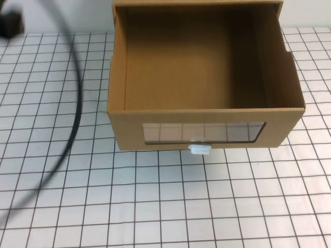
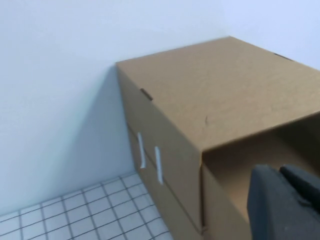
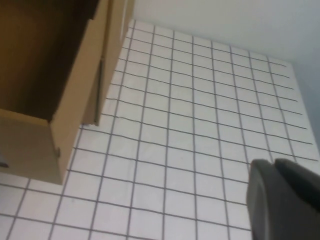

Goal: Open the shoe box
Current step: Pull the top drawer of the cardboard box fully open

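1. Standing at 12 o'clock on the tiled table [image 1: 155, 206], the shoe box [image 1: 118, 77] has its drawer out toward 6 o'clock.
2. The front panel, with window [image 1: 204, 132] and white handle [image 1: 200, 149], faces 6 o'clock; its long axis runs from 9 to 3.
3. The left gripper [image 2: 280, 172] hovers by the drawer opening; I cannot tell its state.
4. The right gripper [image 3: 274, 165] is over the tiles at the box's 3 o'clock side, closed together on nothing.

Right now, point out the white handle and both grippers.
white handle [image 1: 200, 149]: high view, middle of the tab.
left gripper [image 2: 281, 175]: left wrist view, tip, near the box [image 2: 200, 90].
right gripper [image 3: 276, 167]: right wrist view, shut tip, over the table [image 3: 200, 100].
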`<move>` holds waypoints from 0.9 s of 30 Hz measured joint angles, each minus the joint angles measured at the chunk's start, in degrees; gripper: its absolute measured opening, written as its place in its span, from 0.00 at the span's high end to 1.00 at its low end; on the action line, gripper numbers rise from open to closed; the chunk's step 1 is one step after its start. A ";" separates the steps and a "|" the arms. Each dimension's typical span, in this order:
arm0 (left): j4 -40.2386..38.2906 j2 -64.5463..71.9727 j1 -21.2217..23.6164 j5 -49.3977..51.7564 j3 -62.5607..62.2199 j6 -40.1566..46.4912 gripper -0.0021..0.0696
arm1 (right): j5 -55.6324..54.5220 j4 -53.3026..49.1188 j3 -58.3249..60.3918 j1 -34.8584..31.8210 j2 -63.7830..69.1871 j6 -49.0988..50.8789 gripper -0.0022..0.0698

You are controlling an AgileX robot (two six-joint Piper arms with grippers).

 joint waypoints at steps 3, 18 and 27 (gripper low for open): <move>-0.72 -9.40 0.00 -11.28 16.18 0.00 0.98 | -5.08 -1.17 3.44 0.00 -0.98 4.20 0.99; -3.73 -47.19 0.00 -26.76 61.22 0.00 0.98 | -20.58 -6.47 12.52 0.00 -3.31 17.13 0.99; -3.98 -48.91 0.00 -23.77 69.15 0.00 0.98 | -22.47 -6.47 12.85 0.00 -3.31 17.24 0.99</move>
